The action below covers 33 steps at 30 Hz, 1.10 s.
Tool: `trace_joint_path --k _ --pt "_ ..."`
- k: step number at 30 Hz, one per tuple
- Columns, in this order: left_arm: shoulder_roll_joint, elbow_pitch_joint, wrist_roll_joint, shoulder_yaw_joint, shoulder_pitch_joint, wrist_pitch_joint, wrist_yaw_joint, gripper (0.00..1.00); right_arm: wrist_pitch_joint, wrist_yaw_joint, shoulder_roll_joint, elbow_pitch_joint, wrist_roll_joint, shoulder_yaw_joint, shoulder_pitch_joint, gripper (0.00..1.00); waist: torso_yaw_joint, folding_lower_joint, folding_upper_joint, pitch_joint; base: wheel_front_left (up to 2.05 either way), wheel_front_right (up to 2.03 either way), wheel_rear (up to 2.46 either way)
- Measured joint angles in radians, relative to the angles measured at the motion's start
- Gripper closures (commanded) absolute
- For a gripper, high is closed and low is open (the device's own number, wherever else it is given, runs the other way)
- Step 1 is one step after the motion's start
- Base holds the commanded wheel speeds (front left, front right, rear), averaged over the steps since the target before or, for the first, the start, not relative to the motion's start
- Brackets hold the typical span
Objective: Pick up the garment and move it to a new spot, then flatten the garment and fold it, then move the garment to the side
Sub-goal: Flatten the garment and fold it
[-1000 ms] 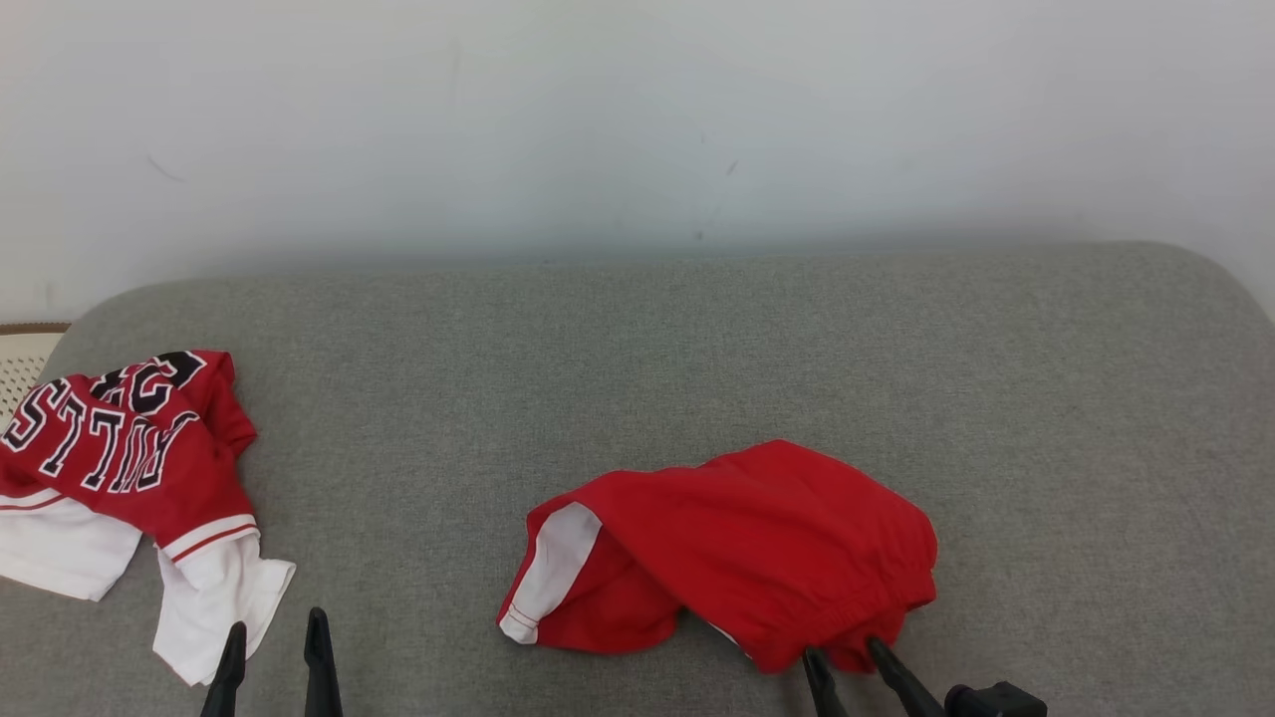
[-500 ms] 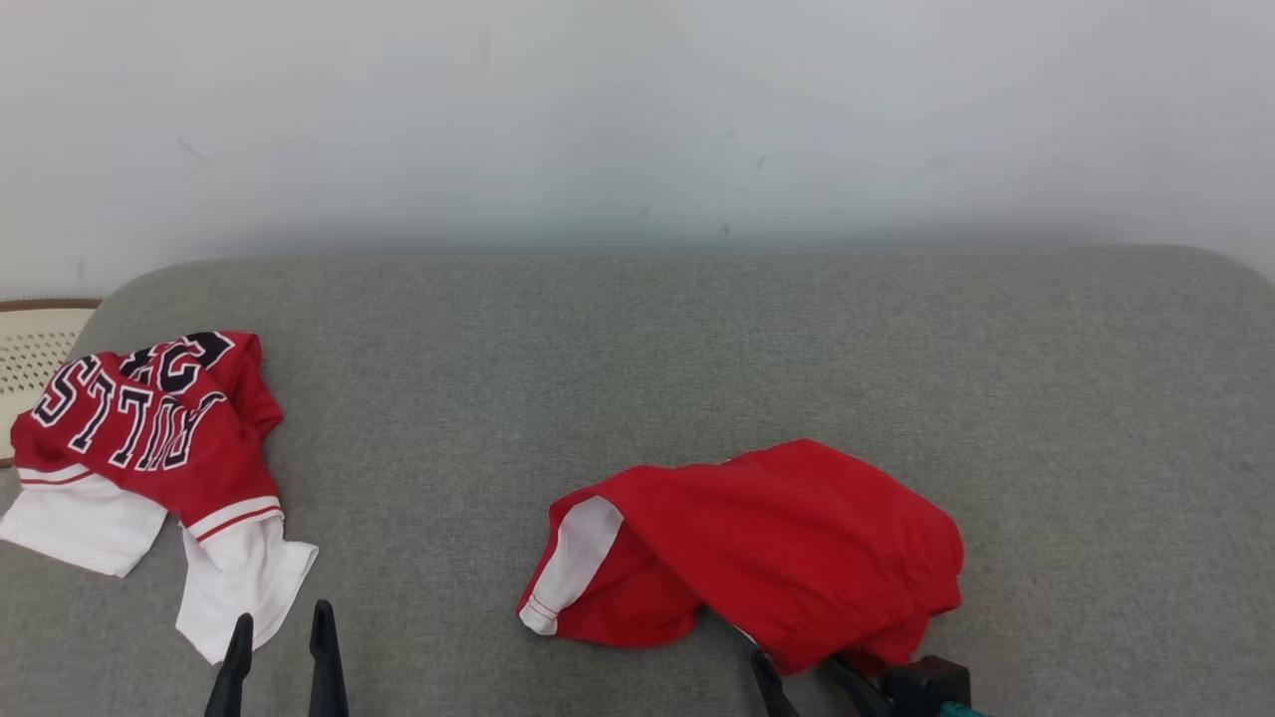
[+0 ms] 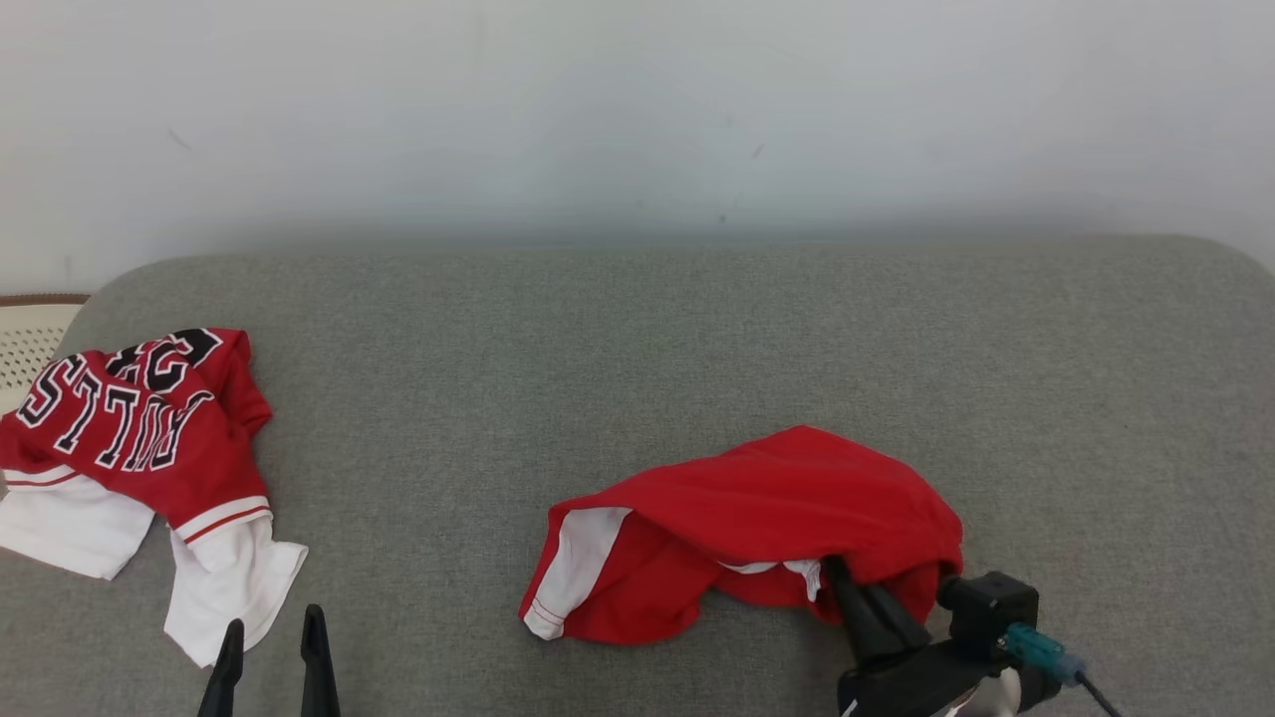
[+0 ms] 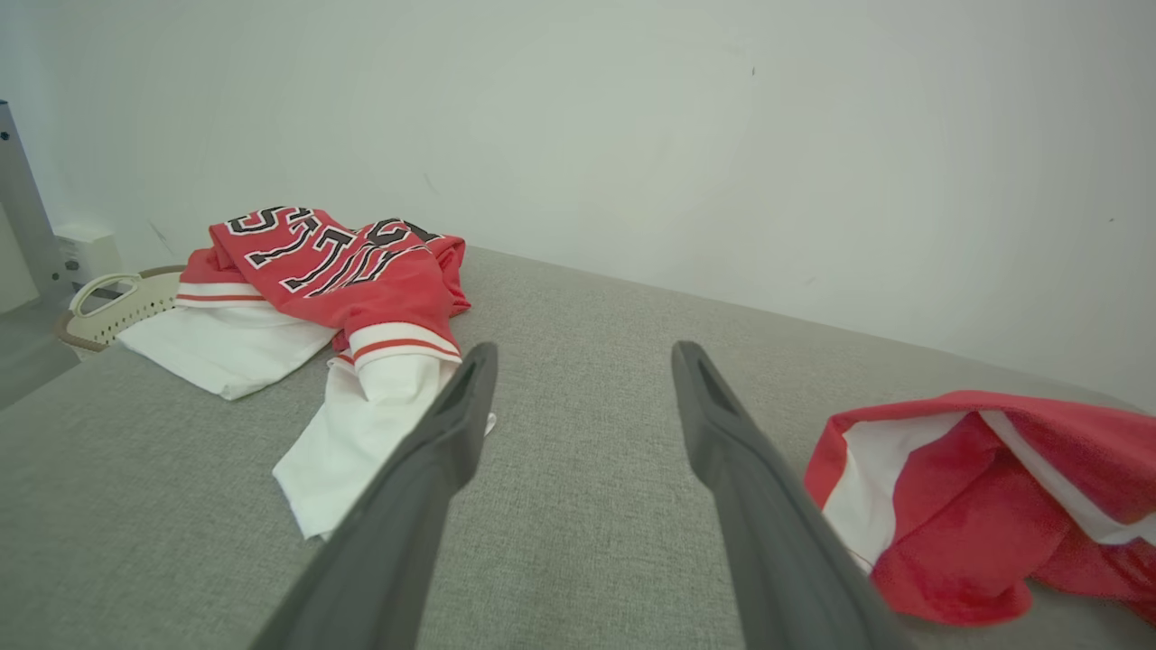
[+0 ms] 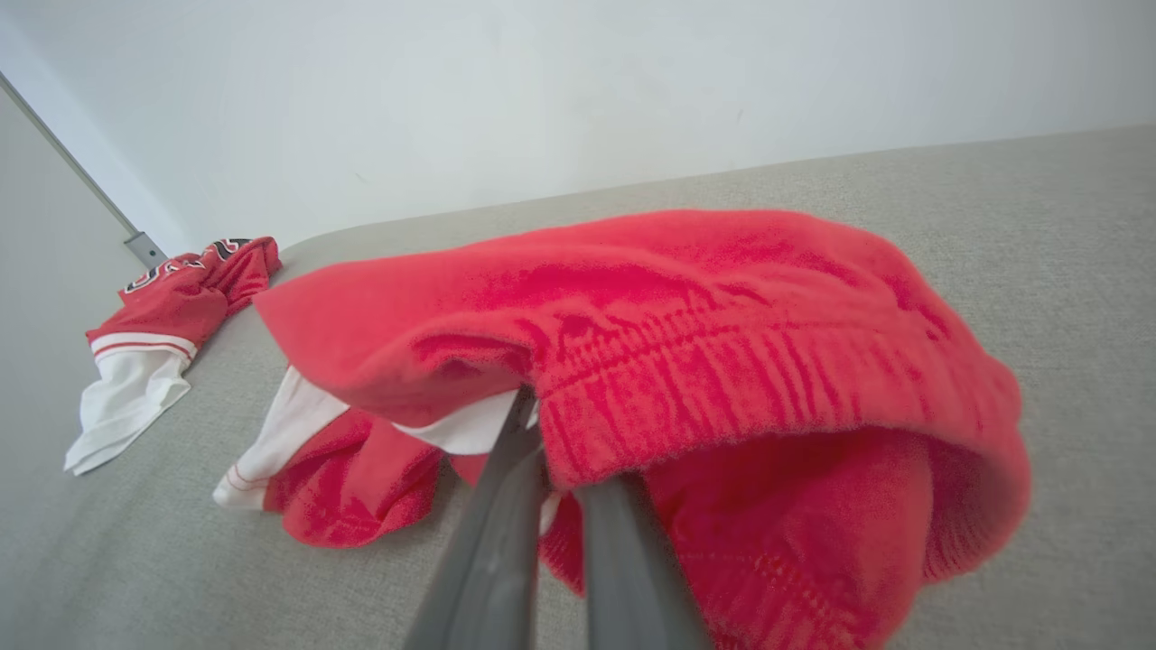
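The garment (image 3: 757,503) is a pair of red shorts with white side panels, crumpled on the grey cushion (image 3: 637,349) right of centre. My right gripper (image 3: 842,583) is shut on its elastic waistband at the near right edge, and that edge is raised off the cushion. In the right wrist view, the fingers (image 5: 506,506) pinch the waistband of the garment (image 5: 722,334), with their tips hidden by the cloth. My left gripper (image 3: 269,642) stands open at the lower left, holding nothing. From the left wrist, the garment (image 4: 957,515) lies to the right of the left gripper (image 4: 582,361).
A red and white jersey (image 3: 139,428) with black lettering lies bunched at the cushion's left end, just beyond my left gripper; it also shows as the jersey (image 4: 343,271). A pale perforated basket (image 3: 25,329) sits past the left edge. A white wall backs the cushion.
My right gripper has pushed forward under the shorts' near edge and shut on the waistband, lifting it. The camera has shifted a little; the left gripper is unchanged.
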Motion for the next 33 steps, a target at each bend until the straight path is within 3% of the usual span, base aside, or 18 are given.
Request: trace_joint_path --k 8,15,23,33 --pt "0.0 0.008 -0.013 -0.012 0.0 0.0 0.007 0.0 0.109 0.0 -0.128 -0.178 0.062 -0.029 -0.044 1.0 -0.034 -0.0001 0.0 -0.004 0.0 0.0 0.0" --pt "0.0 0.014 -0.016 -0.032 0.0 0.0 0.016 0.0 0.242 0.0 -0.213 -0.214 0.137 -0.012 -0.122 1.0 -0.039 -0.0001 0.0 -0.02 0.0 0.0 0.0" --pt "0.0 0.036 -0.019 -0.033 -0.008 0.0 -0.002 0.0 0.309 0.0 -0.238 -0.087 0.198 0.075 -0.259 1.0 -0.016 -0.0001 0.0 -0.022 0.0 0.0 0.0" --pt "0.0 0.059 -0.023 -0.061 -0.023 0.0 -0.011 0.0 0.257 0.0 -0.225 0.208 0.26 0.179 -0.431 1.0 0.033 -0.0001 0.0 -0.011 0.0 0.0 0.0"
